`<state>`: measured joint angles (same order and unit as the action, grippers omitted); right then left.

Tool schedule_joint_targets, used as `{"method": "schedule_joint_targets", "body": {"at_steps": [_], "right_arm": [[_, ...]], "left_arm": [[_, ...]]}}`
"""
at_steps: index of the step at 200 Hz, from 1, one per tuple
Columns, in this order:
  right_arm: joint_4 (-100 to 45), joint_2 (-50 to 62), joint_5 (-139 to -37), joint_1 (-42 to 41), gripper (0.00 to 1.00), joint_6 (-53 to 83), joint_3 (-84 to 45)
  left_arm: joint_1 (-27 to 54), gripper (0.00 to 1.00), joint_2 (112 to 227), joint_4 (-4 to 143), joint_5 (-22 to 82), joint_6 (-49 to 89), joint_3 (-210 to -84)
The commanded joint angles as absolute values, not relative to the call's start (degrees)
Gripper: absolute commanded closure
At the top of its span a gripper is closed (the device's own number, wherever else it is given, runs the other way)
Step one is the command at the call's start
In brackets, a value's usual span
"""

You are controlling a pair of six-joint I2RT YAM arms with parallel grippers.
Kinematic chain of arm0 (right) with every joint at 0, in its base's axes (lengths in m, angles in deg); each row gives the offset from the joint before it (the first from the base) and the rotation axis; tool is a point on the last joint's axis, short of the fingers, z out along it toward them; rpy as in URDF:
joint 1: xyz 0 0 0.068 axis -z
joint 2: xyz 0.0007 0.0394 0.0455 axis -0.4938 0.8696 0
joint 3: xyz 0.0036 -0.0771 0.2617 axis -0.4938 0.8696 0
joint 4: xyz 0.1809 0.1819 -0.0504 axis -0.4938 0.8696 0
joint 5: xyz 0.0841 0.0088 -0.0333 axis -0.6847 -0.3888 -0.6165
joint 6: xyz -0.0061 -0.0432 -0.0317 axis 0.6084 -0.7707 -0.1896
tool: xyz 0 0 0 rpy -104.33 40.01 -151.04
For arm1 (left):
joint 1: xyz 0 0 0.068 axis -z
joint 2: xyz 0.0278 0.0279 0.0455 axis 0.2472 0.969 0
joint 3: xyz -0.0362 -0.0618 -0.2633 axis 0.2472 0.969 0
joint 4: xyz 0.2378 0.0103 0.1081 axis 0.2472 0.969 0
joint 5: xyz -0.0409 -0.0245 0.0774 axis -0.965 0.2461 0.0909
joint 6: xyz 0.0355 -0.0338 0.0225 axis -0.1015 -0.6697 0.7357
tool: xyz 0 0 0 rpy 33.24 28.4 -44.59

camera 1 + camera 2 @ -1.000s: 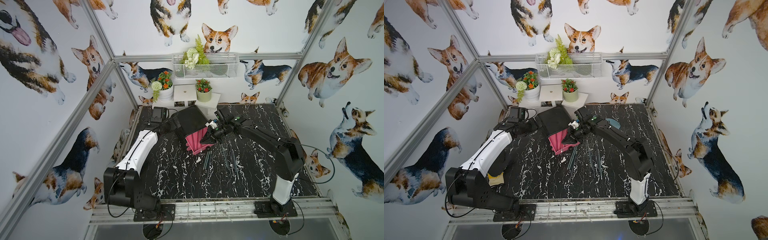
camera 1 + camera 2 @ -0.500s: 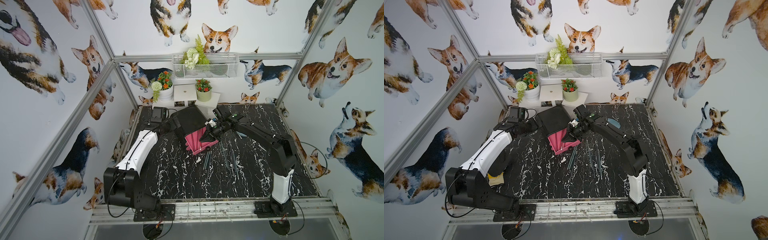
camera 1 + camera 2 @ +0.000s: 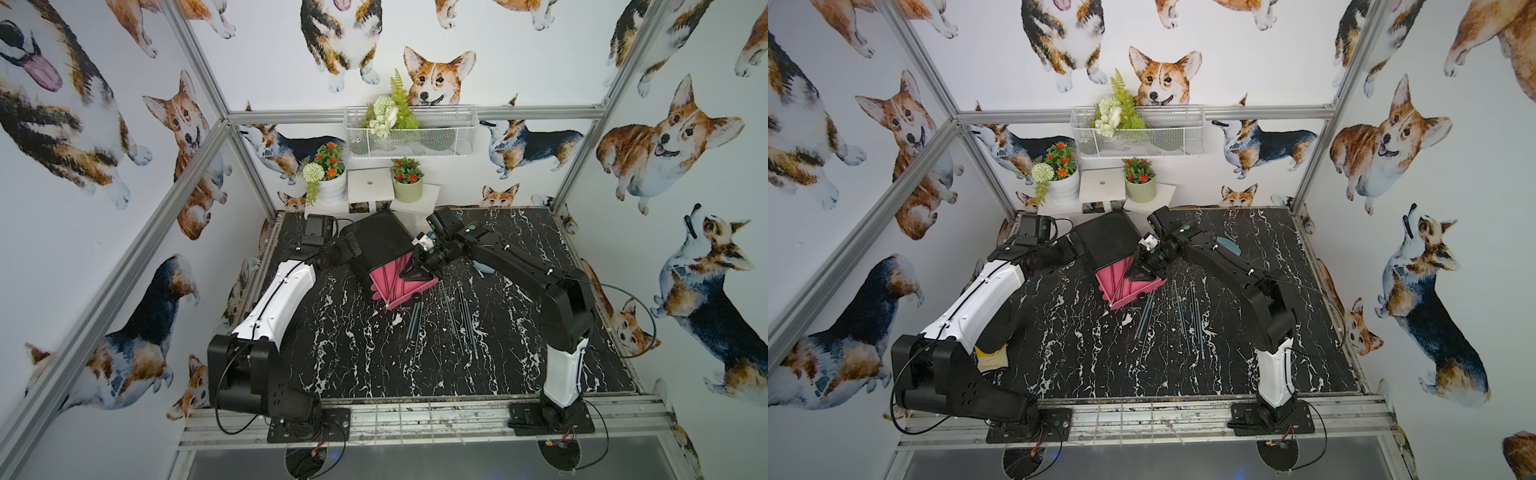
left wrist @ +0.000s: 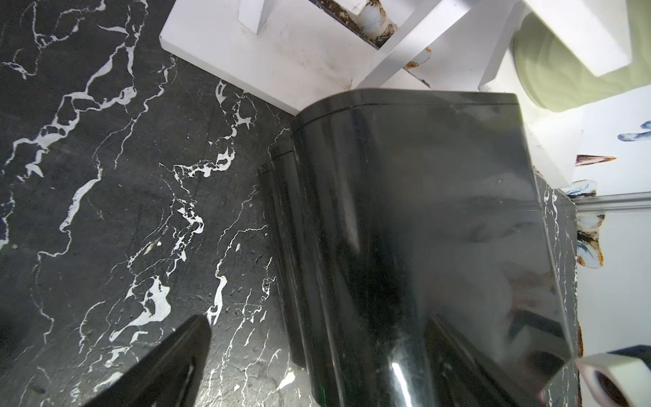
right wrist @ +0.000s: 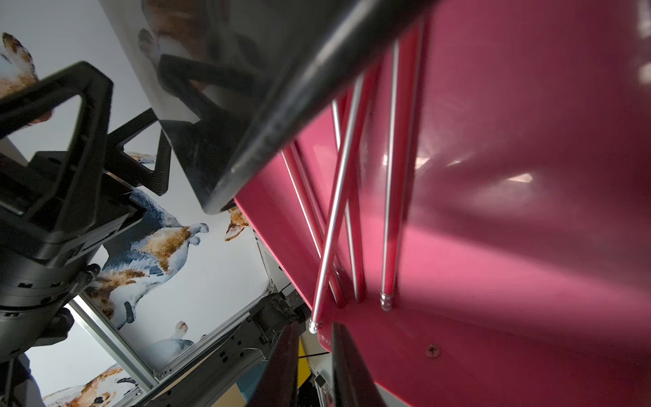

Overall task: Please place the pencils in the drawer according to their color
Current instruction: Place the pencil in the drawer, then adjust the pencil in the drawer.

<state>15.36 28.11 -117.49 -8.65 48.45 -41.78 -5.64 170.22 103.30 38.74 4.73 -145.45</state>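
**Entry: pencil sorting, red lot.**

- **Position:** The right gripper (image 5: 314, 338) is hanging over the pulled-out pink drawer (image 3: 390, 284) of the drawer chest (image 3: 380, 239), its jaws narrowly apart. The chest is sitting at the bench's (image 3: 332, 353) rear edge. The left gripper (image 3: 349, 253) is gaping wide at the chest's side.
- **Handling:** A release is judged to be under way. One red pencil is lying crosswise with its end at the drawer's front rim, so opening wider and lifting straight up is advisable.
- **Count:**
  - red pencils (image 5: 389, 176) in the drawer: four
  - loose teal and dark pencils (image 3: 451, 316) mid-bench: roughly seven, too thin for certainty
  - chest: one
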Motion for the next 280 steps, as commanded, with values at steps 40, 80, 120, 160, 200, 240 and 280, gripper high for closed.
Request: {"method": "schedule_joint_targets", "body": {"at_steps": [40,80,120,160,200,240,280], "right_arm": [[24.12,21.63,-109.11,-8.89,0.75,38.83,-43.46],[29.56,16.11,-92.96,-13.86,0.73,30.68,-39.98],[33.54,16.28,-71.81,-24.88,0.42,21.78,-42.87],[39.66,23.42,-58.63,-31.97,0.27,12.79,-51.27],[41.90,28.08,-56.01,-36.52,0.16,5.94,-56.46],[41.44,28.99,-57.96,-37.21,0.13,3.94,-56.68],[41.50,31.46,-57.79,-37.98,0.02,3.22,-58.93]], "left_arm": [[-5.63,0.00,169.54,103.06,38.59,4.87,-145.38],[-5.61,0.00,169.35,102.96,38.56,4.66,-145.37],[-5.63,0.00,169.52,102.89,38.32,4.37,-145.43],[-5.68,0.00,169.72,102.81,38.32,4.19,-145.52],[-5.71,0.00,169.89,102.73,38.42,3.97,-145.62],[-5.83,0.00,169.98,102.70,38.35,3.85,-145.42],[-5.95,0.00,170.15,102.61,38.14,3.74,-145.34]]}}
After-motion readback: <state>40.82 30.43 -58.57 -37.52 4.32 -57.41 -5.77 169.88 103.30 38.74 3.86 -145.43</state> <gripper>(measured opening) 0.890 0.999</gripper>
